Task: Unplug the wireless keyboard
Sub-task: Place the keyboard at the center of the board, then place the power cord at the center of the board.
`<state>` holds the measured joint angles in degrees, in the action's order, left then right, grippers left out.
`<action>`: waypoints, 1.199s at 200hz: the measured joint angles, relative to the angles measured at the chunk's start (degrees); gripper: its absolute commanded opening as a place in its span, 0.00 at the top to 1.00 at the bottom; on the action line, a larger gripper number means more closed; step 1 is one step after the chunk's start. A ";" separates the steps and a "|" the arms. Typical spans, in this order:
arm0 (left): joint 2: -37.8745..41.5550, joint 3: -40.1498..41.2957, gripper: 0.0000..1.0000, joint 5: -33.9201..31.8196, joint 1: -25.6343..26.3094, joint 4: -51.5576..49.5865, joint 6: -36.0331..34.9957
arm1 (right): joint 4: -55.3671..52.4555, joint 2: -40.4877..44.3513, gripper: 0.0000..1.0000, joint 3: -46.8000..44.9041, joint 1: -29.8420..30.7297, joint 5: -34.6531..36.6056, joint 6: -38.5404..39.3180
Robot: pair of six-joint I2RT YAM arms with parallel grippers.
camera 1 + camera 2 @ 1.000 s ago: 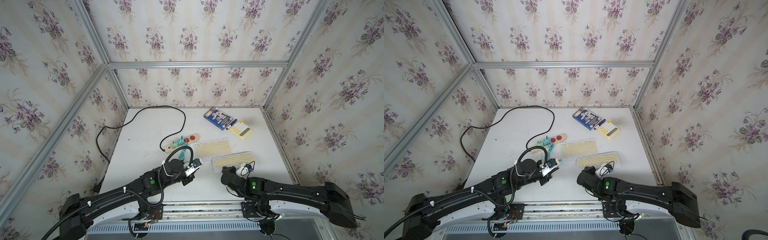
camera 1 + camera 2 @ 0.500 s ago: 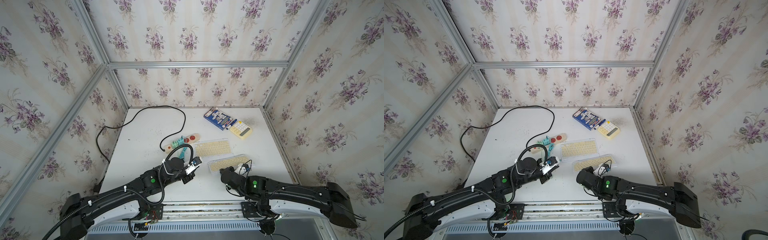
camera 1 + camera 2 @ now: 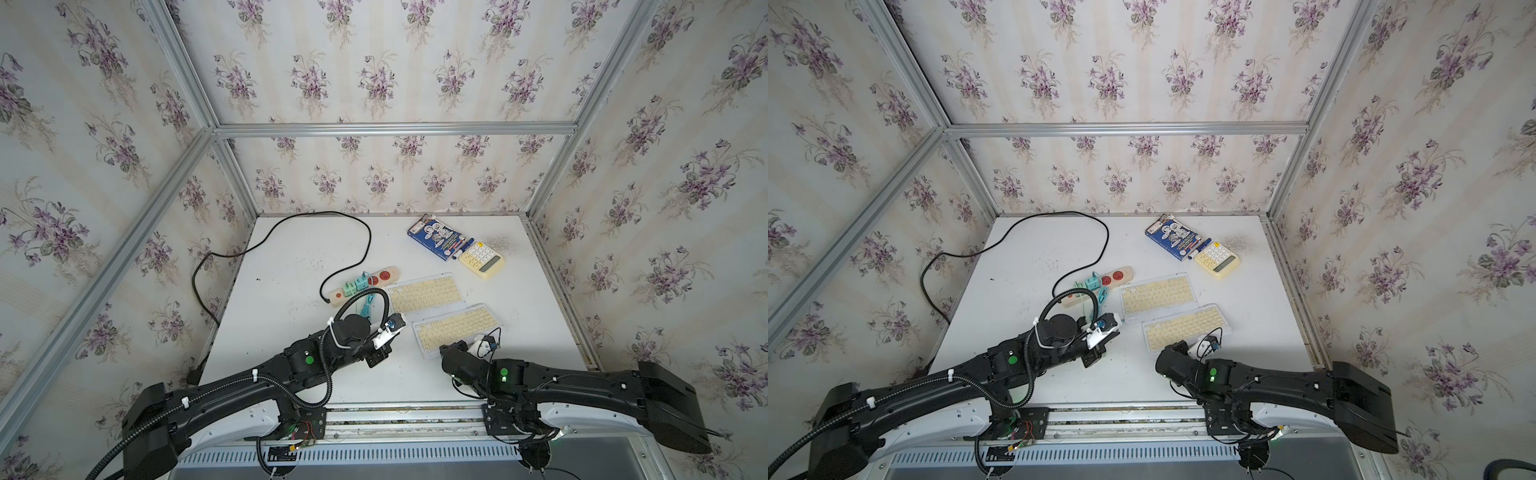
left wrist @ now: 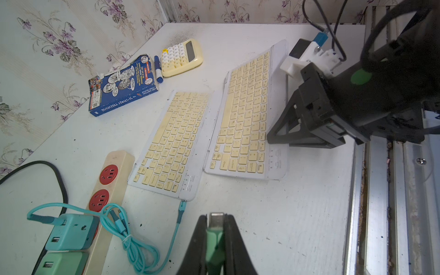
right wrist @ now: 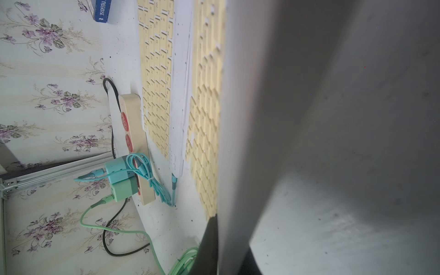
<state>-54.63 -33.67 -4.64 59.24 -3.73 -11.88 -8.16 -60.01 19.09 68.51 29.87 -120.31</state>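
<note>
Pinching a green plug [image 4: 214, 238] between its two black fingers [image 4: 198, 238], the left tool [image 4: 215, 221] is clamped together on the plug's body, with the bare metal tip sticking out past the fingertips. The plug is held well above the worktop [image 4: 297, 214], apart from both keyboards. In both top views this tool [image 3: 376, 358] sits just in front of the power strip [image 3: 365, 284].

The right tool [image 4: 271, 140] has its jaws drawn together on the near keyboard's front edge. Its tips lie at the front bezel of the near keyboard [image 4: 245, 114], towards that keyboard's left end. The right wrist view is mostly filled by a pale, blurred surface.

The near keyboard [image 3: 455, 328] lies flat and slightly skewed on the worktop. The far keyboard [image 3: 424, 293] lies just behind it, the two almost touching along their long edges. A teal cable [image 4: 166, 247] meets the far keyboard's front left corner, and its slack is bundled beside the power strip.

On the strip, a teal charger [image 4: 71, 231] and a green charger [image 4: 59, 263] stand side by side. A green cable [image 5: 114, 229] trails from the green one. A black cord [image 3: 291, 224] loops from the strip towards the back left of the worktop.

At the back right lie a blue book [image 3: 436, 237] and a cream calculator [image 3: 481, 259], with a marker [image 3: 463, 244] between them.
</note>
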 measured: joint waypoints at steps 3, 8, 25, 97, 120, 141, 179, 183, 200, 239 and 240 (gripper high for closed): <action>-0.15 -0.02 0.99 0.00 0.00 0.00 0.00 | 0.76 -0.70 1.00 -0.04 0.00 0.02 0.00; -0.42 -0.02 0.99 0.00 0.00 0.00 0.00 | 2.08 -1.90 1.00 -0.11 0.00 0.09 0.00; -1.11 -0.26 0.99 0.00 0.00 0.02 0.00 | 7.63 -5.64 0.99 -0.79 0.00 0.48 0.00; -3.76 -0.46 0.98 0.02 -0.57 1.53 0.00 | 13.49 -9.38 0.42 -1.97 -0.76 -1.55 0.20; -3.89 -0.46 0.98 0.26 -0.74 1.73 0.00 | 12.79 -8.11 0.38 -2.12 -0.76 -1.88 0.15; -3.85 -0.44 0.96 0.31 -1.01 2.01 0.00 | 12.28 -6.91 0.35 -2.34 -0.76 -2.14 0.15; -4.02 -0.44 0.87 0.42 -1.70 2.27 0.46 | 4.11 -0.35 0.22 -1.86 -0.74 -4.31 0.17; -4.07 -0.44 0.84 0.42 -1.88 2.34 0.52 | 2.93 0.61 0.20 -1.66 -0.74 -4.39 0.15; -4.22 -0.44 0.66 0.44 -2.23 2.49 0.98 | -2.73 5.68 0.13 -0.35 -0.76 -4.37 0.20; -3.56 -0.46 0.33 0.37 -3.02 3.21 3.04 | -9.01 15.41 0.03 0.44 -1.14 -0.11 1.11; -3.50 -0.46 0.33 0.35 -3.02 3.26 3.13 | -9.01 15.50 0.03 0.46 -1.18 -0.02 1.27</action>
<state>-58.13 -34.13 -4.29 56.23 -0.47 -8.75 -17.17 -44.51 19.55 67.33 29.85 -119.04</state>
